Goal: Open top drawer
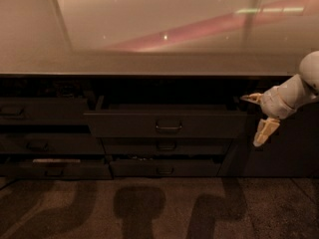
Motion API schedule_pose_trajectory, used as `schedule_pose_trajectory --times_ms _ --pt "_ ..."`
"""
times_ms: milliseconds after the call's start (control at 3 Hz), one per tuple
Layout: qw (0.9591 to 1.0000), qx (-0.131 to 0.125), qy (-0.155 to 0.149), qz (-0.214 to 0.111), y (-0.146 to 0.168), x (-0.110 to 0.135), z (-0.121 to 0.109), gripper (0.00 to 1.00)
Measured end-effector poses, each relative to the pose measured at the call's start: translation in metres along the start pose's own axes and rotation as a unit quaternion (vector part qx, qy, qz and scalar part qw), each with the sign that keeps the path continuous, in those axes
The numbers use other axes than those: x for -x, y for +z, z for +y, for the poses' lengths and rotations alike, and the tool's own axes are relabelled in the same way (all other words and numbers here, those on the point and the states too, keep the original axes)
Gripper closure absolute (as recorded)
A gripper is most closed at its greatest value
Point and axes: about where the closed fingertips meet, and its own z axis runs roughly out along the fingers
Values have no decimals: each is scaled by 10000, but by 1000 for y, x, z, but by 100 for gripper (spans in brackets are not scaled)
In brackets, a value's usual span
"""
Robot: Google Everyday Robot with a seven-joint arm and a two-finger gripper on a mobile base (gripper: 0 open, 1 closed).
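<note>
The top drawer (124, 124) juts out under the desk (149, 63) — its front proud of the narrower drawers (167, 147) below (tray showing behind it). The claw (258, 115) hangs wide and empty just off its right end — the pull is still to come.

The gripper (259, 115) sits right of the top drawer (167, 125), its arm cut by the right edge. The drawer's inside is too dark to tell.
</note>
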Motion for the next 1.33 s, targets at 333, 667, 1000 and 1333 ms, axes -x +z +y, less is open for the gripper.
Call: schedule_pose_trajectory --times_ms 333,667,1000,1333 --pt "10000 -6 -2 -6 1 -1 -1 19" --pt "10000 -6 -2 -6 1 -1 -1 43" --pt "10000 -5 -2 -6 1 -1 -1 66" --pt "10000 -5 -2 -6 1 -1 -1 89"
